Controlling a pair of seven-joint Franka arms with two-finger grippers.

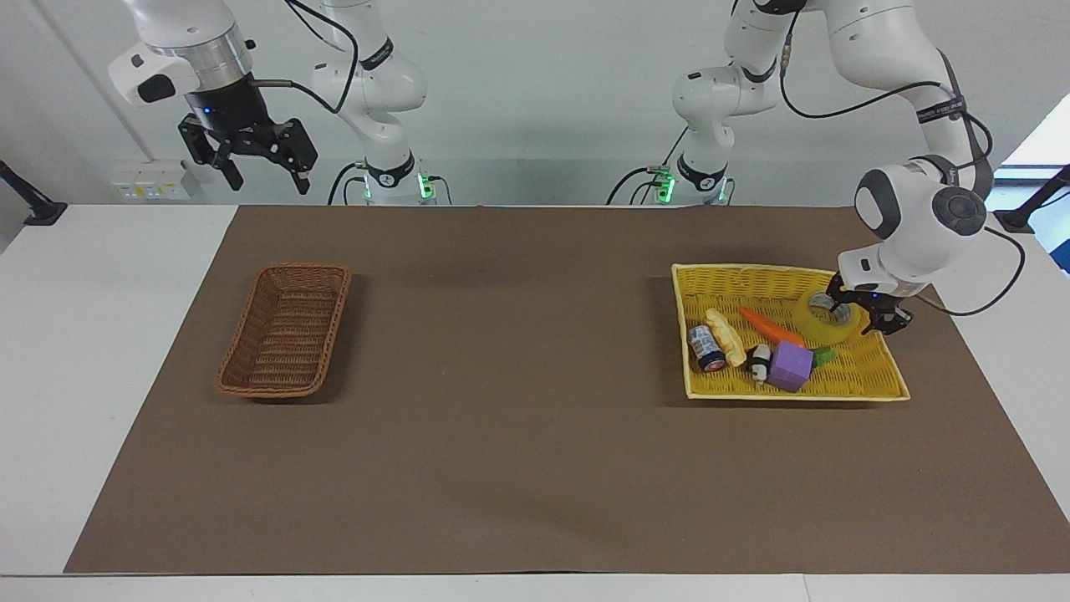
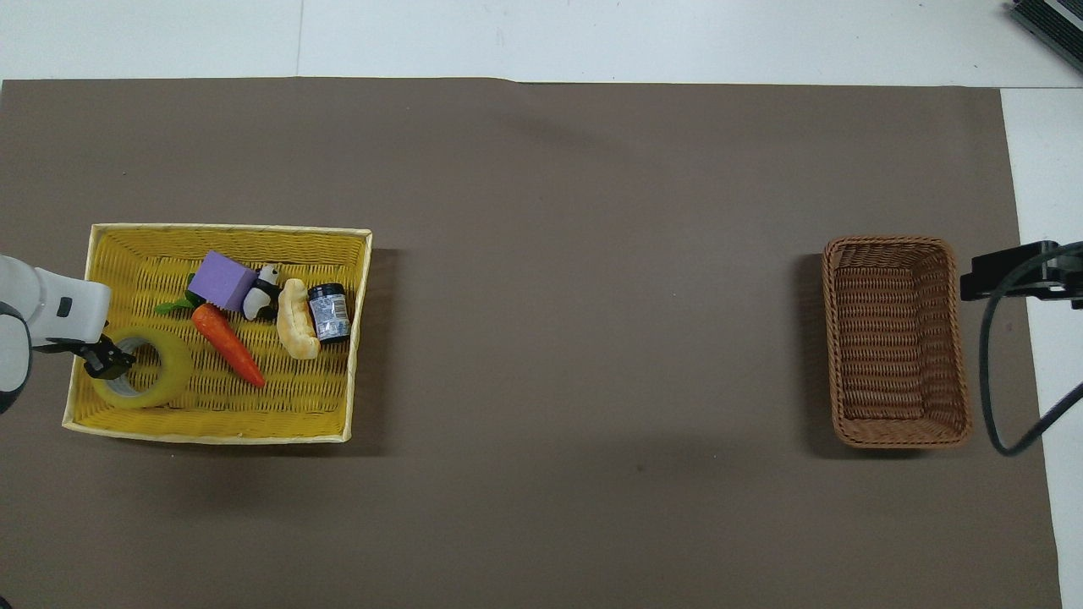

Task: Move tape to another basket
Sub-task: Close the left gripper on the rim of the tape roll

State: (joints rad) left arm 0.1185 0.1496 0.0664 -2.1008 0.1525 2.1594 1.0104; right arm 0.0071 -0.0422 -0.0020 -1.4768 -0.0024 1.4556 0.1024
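White rounded arm links, grey joint caps, black cables, seemingly black-fingered left gripper (image 1: 865,308).

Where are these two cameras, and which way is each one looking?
Facing view: high across the table, looking at both whole arms; left end effector at the tape, right end effector raised, waiting.
Overhead view: above the robots, looking steeply down; only the end effectors show at the edges.
Shared: yellow basket, brown basket.

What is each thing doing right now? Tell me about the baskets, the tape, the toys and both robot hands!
tape: lying flat in the yellow basket.
left gripper: open, down at the tape's rim.
right gripper: open, waiting high up.
brown basket: upright, nothing in it.
carrot: lying down.
jar: on its side.
purple block: resting by the panda.
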